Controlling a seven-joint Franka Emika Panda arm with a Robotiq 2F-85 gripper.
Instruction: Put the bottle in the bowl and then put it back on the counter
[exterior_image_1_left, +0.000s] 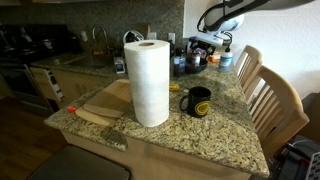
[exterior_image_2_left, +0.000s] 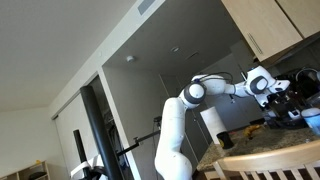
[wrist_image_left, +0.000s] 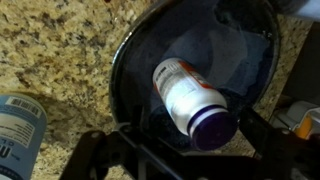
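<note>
Operator: Location of bottle (wrist_image_left: 188, 98)?
Technician: On its side inside bowl (wrist_image_left: 128, 75), cap toward lower right. Bowl rests on granite counter (wrist_image_left: 60, 45).
Operator: State of claw (wrist_image_left: 180, 165)?
Technician: Wide, fingers spread over the bowl, holding nothing. Beside the bowl lies a white-and-blue bottle (wrist_image_left: 20, 125).

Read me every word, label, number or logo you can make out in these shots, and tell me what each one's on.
Nothing here can be read as text.
Bottle lying in the bowl: orange and white label, print too blurred to read.
White-and-blue bottle: dark lines of print, too blurred to read.
Black mug: yellow mark, too small to read.
</note>
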